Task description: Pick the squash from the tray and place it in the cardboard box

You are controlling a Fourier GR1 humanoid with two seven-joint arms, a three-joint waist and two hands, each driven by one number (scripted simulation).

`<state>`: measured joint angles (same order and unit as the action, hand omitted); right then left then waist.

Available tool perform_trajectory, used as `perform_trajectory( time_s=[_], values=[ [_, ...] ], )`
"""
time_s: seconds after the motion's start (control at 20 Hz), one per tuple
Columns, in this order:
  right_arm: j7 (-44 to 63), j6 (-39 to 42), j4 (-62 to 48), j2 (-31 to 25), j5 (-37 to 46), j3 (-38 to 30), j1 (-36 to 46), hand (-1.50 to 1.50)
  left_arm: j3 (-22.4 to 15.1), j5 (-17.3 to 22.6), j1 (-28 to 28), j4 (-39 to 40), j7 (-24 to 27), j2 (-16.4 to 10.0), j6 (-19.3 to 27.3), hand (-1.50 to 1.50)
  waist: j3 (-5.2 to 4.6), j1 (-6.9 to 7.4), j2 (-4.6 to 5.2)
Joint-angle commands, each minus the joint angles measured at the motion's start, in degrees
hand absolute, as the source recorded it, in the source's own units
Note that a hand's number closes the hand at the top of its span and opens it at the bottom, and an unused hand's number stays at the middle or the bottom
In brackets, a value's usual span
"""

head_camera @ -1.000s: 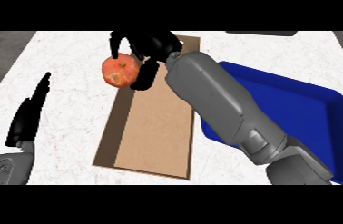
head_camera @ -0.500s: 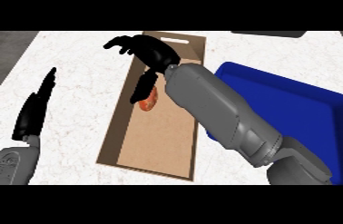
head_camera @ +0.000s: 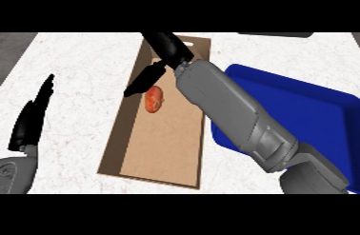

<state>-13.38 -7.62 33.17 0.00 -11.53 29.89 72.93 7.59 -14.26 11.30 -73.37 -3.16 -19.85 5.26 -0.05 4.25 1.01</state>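
A white stone counter [head_camera: 77, 63] fills the view. A long, open cardboard box [head_camera: 162, 153] runs from 12 o'clock down to 6 o'clock. A blue tray [head_camera: 309, 115] sits at 3 o'clock, just beside the box's right wall.

The grey right forearm [head_camera: 232, 110] comes in from 5 o'clock and crosses the tray's left edge and the box's right wall. The right hand [head_camera: 167, 44] hangs over the box's far end at 12 o'clock. A second ago it was curled round the squash above the box's left rim. Now its fingers are spread and straight and hold nothing.

The left hand [head_camera: 32, 120] rests at 9 o'clock, fingers straight and up, well apart from the box.

The squash [head_camera: 154, 99] now lies on the box floor in the far half, nearer the left wall, at about 11 o'clock from centre. One finger of the right hand points down just beside it. It looks apart from the squash, though I cannot be sure.

The placing looks done, and only pulling the arm back seems left. There is bare counter between the box and the left hand. The right arm has to clear the box wall and the tray edge beneath it.
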Motion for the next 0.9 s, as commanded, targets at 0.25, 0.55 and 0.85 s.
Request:
perform_trajectory(
  time_s=[0.25,0.55,0.85],
  values=[
    [-6.95,11.44,-11.03,-5.68,-7.01,-12.17,4.68,-1.5,1.79,1.47,-3.11,-2.3,0.35,-1.41,-1.64,0.0,0.05,-1.37,-0.19],
    [-11.97,16.06,-18.51,-12.62,-5.25,-14.03,3.89,-1.5,2.0,0.95,-1.48,0.28,1.45,-0.2,-0.39,0.0,0.03,-1.63,0.12],
    [-18.82,27.13,-21.26,-24.15,-3.86,-14.62,1.63,-1.5,0.71,-0.12,-1.99,-2.82,-0.77,0.46,-0.09,0.0,0.13,-1.49,0.23]
  ],
)
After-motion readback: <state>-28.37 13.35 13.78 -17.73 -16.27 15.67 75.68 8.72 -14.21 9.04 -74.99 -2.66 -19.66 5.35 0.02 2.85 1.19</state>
